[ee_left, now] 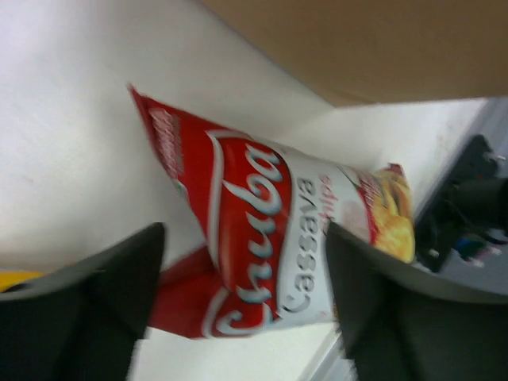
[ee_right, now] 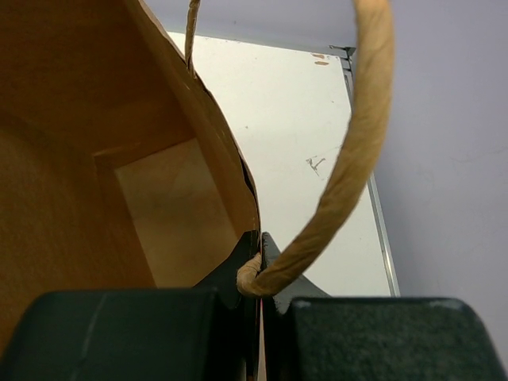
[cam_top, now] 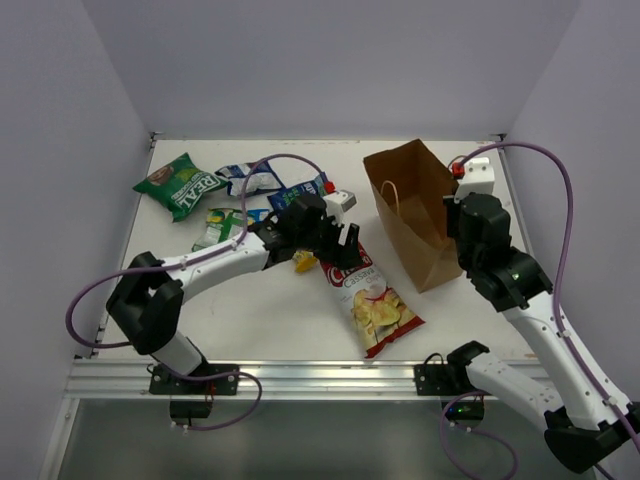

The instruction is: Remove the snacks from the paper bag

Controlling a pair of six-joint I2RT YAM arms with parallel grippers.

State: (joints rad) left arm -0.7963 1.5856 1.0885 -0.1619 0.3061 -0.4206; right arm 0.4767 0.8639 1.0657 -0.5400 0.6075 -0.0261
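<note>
Foil, likely light and slippery: the red Chuba bag [cam_top: 372, 300] lies on your desk [cam_top: 250, 320] beneath your left pincer [ee_left: 242, 278], spread wide, gripping nothing. Pinch its crimped edge. Your right pincer [ee_right: 260, 262] clamps the paper bag [cam_top: 415, 210] at its rim.

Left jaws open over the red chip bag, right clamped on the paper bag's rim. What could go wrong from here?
1. The left gripper stands open astride the Chuba bag; lifting away crookedly could snag it and drag it into the yellow packet nearby.
2. The right gripper is shut on the paper bag rim by the handle; a pull might tear or topple it.
</note>
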